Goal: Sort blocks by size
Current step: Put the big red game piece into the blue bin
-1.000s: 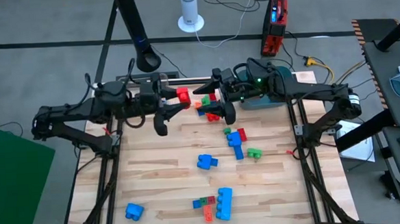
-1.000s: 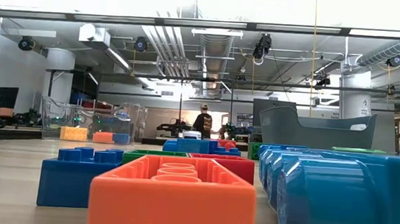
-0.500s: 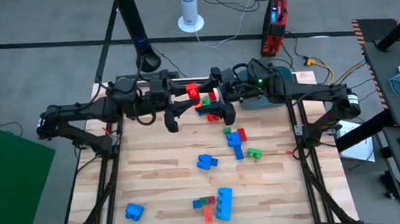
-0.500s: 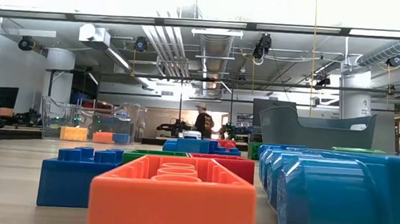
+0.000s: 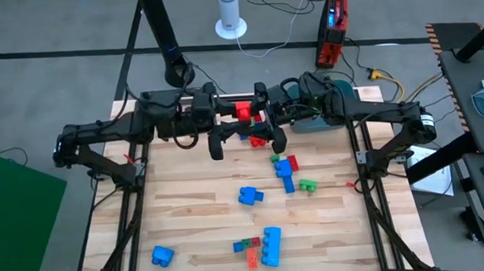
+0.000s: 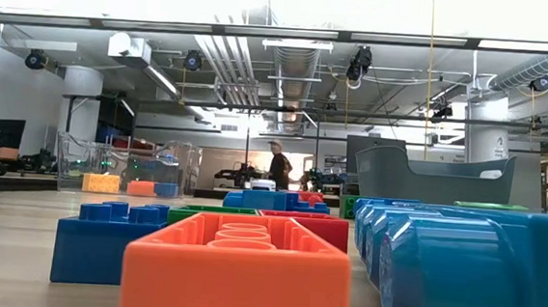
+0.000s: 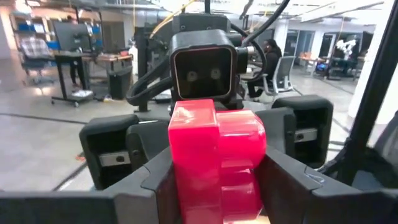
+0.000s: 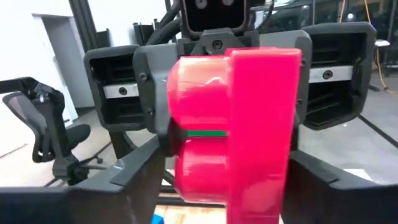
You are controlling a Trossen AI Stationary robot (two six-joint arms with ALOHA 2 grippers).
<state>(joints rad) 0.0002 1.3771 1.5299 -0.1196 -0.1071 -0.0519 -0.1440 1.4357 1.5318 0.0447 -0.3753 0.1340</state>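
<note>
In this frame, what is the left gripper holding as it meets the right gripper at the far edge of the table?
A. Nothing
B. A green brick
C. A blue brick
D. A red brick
D. The left wrist view shows the red brick clamped in the left gripper, and the high view shows it held up in front of the right gripper.

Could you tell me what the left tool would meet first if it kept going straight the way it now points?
Probably the right tool, which faces it just beyond the red block the left tool holds; their exact gap is unclear.
</note>
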